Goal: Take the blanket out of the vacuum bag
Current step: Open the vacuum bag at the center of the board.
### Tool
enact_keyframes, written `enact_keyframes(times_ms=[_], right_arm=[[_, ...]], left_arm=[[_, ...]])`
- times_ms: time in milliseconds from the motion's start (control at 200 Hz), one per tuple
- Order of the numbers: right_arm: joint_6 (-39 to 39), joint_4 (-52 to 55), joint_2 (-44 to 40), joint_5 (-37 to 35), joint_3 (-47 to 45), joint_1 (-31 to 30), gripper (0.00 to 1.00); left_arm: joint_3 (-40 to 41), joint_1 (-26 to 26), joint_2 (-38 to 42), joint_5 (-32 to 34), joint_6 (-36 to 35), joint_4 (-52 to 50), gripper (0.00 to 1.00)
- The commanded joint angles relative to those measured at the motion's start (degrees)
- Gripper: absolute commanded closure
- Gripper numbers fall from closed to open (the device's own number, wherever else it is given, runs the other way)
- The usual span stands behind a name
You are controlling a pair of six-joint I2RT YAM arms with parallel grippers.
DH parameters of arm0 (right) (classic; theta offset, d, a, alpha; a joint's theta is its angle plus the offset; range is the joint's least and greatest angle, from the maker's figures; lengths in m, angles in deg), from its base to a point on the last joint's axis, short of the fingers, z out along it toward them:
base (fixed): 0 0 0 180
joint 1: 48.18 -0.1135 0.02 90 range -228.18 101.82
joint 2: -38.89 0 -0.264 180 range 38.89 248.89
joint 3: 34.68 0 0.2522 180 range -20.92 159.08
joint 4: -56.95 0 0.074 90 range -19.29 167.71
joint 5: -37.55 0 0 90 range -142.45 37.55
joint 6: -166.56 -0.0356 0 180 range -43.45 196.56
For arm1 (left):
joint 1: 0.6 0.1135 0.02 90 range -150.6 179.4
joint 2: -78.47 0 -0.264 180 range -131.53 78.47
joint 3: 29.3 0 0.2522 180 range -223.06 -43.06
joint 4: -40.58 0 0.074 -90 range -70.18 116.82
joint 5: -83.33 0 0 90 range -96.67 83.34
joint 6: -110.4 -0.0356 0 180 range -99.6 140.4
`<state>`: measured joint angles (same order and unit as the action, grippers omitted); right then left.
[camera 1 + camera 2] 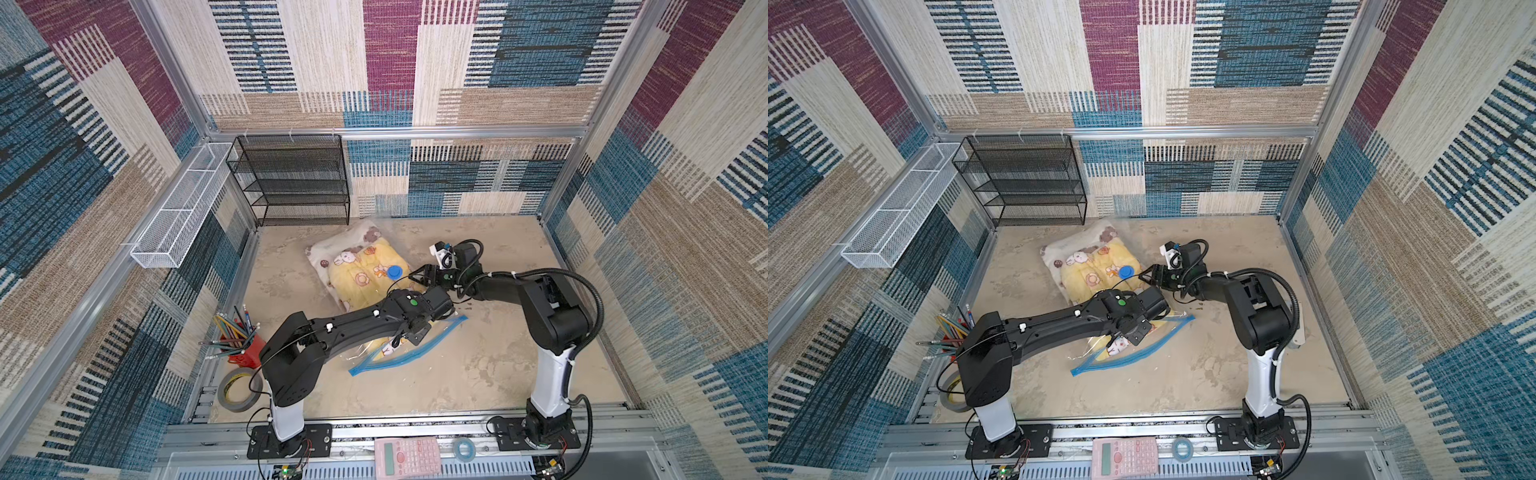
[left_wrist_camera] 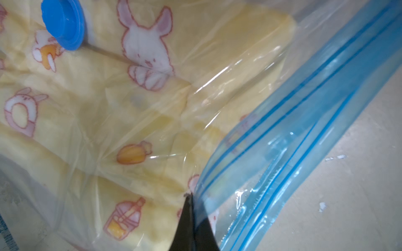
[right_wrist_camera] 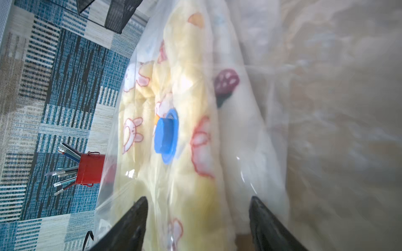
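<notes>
At the left gripper [image 2: 189, 195], jaws clenched on the clear film of the vacuum bag [image 2: 228, 71], right beside its blue zip strip [image 2: 293, 134], which curves across the table [image 1: 478, 361]. Blanket [image 2: 87, 113], yellow with bunny print, still inside the bag, spreading away ahead of those tips. Farther out, right gripper [image 3: 198, 198] released, jaws wide apart with the bagged blanket between them, contact unclear; blue valve cap [image 3: 166, 135] just ahead of it. Black mesh rack [image 1: 291, 183] well beyond.

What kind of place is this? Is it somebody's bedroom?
Probably a robot practice booth, not a bedroom. A left arm and right arm stand on a metal rail, carpet-like fabric covers the framed walls, and a vacuum bag lies on the table.
</notes>
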<state>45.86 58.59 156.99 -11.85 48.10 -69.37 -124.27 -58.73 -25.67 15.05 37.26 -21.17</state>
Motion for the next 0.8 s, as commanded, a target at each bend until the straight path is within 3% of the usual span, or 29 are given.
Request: enact_keyframes(times_ms=[0,306,451,621,791], right_arm=[[1.0,4.6,6.2,3.5,7.8,-2.5,0.28],[8.2,16.9,21.5,5.4,34.2,-8.4,0.29],[11.0,21.1,22.2,-1.2,41.1,-8.0,0.25],[10.1,20.4,16.8,-6.0,38.5,-4.4,0.23],[3.3,10.3,4.8,-6.1,23.3,3.3,0.24]], left_arm=[[1.1,0.2,1.4,-2.8,2.7,-0.2,1.0],[3.8,2.3,2.4,-4.9,3.2,1.4,1.0],[4.1,6.5,1.8,-7.0,3.1,2.0,1.0],[3.0,10.5,2.8,-8.2,3.5,1.5,1.0],[1.3,14.7,4.0,-14.1,6.3,1.1,1.0]])
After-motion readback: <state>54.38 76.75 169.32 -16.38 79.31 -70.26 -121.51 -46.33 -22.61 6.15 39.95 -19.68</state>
